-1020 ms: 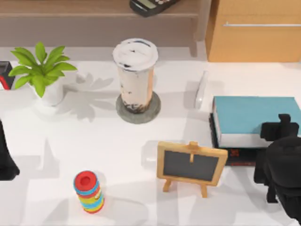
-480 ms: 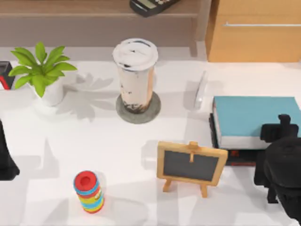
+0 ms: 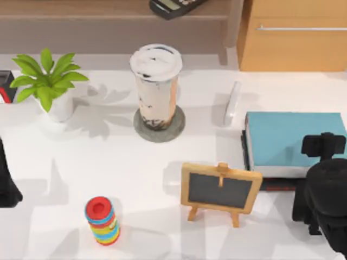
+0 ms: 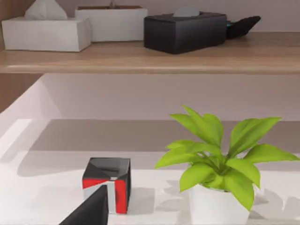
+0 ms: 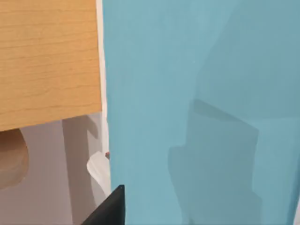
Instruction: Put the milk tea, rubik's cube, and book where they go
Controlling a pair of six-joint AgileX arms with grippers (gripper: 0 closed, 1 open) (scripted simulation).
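The milk tea (image 3: 156,81) stands upright on a grey coaster (image 3: 142,129) at the middle back of the table. The teal book (image 3: 287,138) lies flat at the right, on top of a thin black book (image 3: 277,185). My right gripper (image 3: 324,145) hovers over the teal book's right end, and its wrist view looks down on the teal cover (image 5: 197,108) from close by. The rubik's cube (image 4: 107,186), black and red, sits at the table's far left edge (image 3: 4,86), beside the plant. My left arm (image 3: 6,184) is parked at the left edge.
A potted plant (image 3: 47,81) stands at the back left. A small chalkboard easel (image 3: 219,189) stands in front of the books and a colourful ring stack (image 3: 102,220) near the front. A white oblong object (image 3: 232,103), a wooden cabinet (image 3: 293,35) and a shelf (image 4: 150,58) with boxes line the back.
The teal book's near edge has shifted slightly toward the front, covering more of the black book. The right gripper rose a little toward the back. The left arm has not moved.
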